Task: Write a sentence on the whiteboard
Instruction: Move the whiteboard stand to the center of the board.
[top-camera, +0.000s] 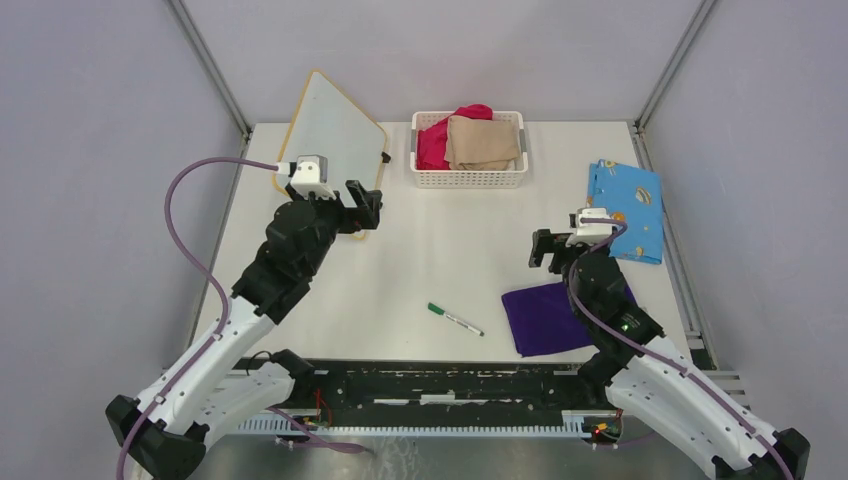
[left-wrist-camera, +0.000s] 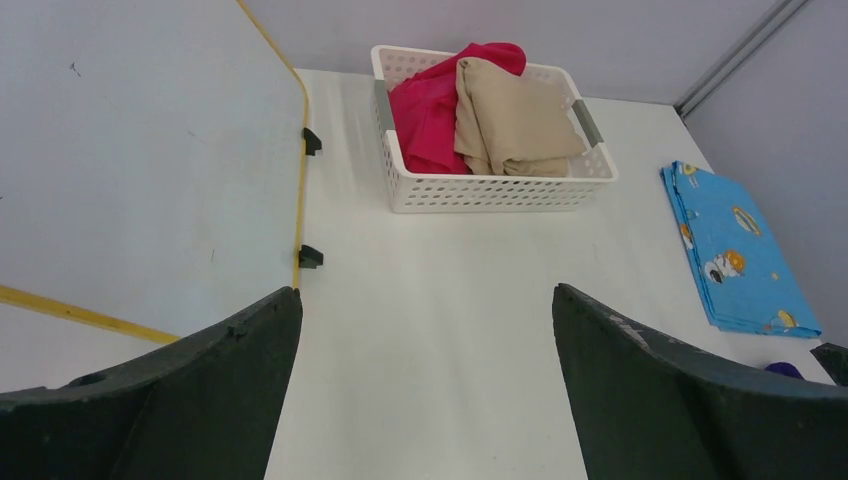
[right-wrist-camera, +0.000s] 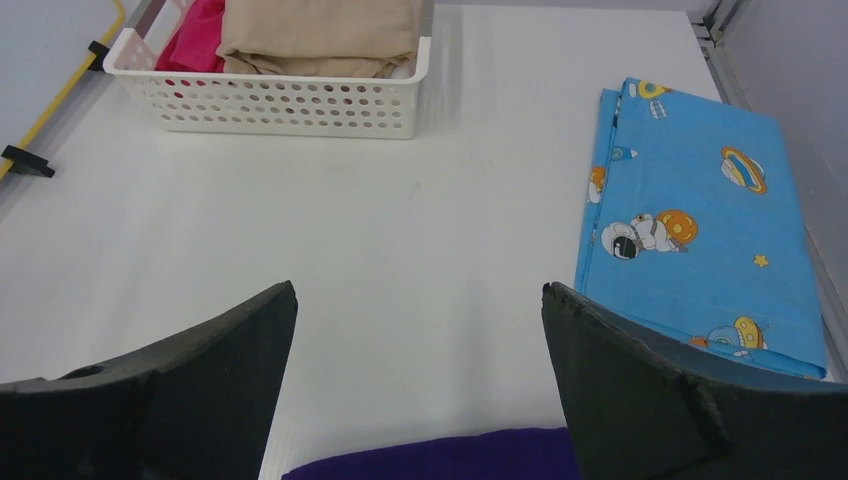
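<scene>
Whiteboard (top-camera: 335, 125), blank, propped at far-left corner of table (top-camera: 440, 260); left end effector (top-camera: 366, 205) and right end effector (top-camera: 543, 250) both wide open, empty; marker (top-camera: 455, 319) loose by near edge; risk: unsteadied whiteboard may slide or tip under writing pressure.

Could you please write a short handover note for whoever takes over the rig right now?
Left gripper: open, empty, at the near right edge of the whiteboard.
Right gripper: open, empty, over the table by the purple cloth.
Marker: lying on the table between the arms, untouched.
Done: nothing; the board's face shows no writing.
Left: pick up the marker and write the sentence.
</scene>
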